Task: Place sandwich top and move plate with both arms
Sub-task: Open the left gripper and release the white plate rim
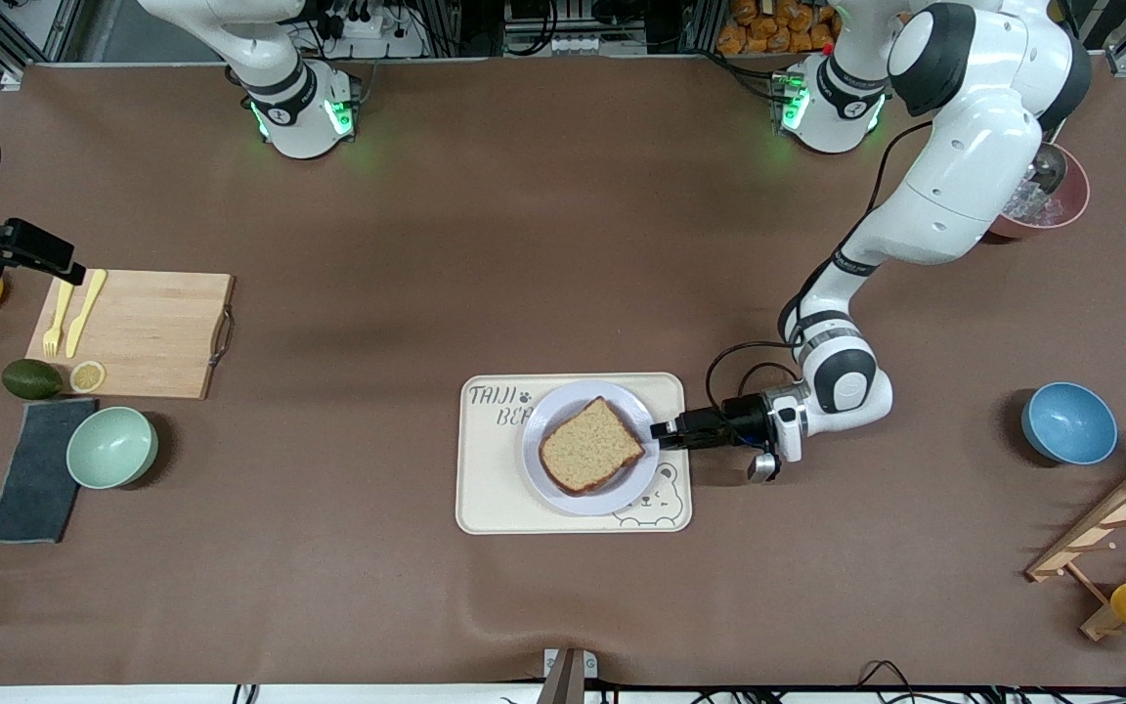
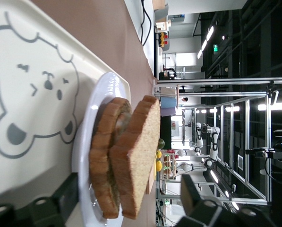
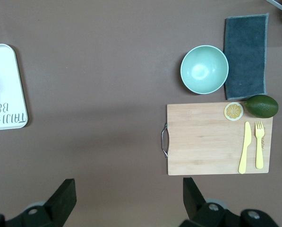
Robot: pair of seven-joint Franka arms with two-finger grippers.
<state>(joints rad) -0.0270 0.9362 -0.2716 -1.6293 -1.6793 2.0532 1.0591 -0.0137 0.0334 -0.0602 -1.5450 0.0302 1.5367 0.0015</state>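
Observation:
The sandwich top, a light tan bread slice, lies on the lower slice on the plate, which stands on the cream bear tray. My left gripper is low at the plate's rim, on the side toward the left arm's end. In the left wrist view the left gripper is open, one finger beside the plate's rim, the other above the sandwich top. My right gripper is at the left edge of the front view. It is open and empty, high over bare table between the tray and the cutting board.
A cutting board with yellow cutlery and a lemon slice, an avocado, a green bowl and a grey cloth lie toward the right arm's end. A blue bowl and a wooden rack stand toward the left arm's end.

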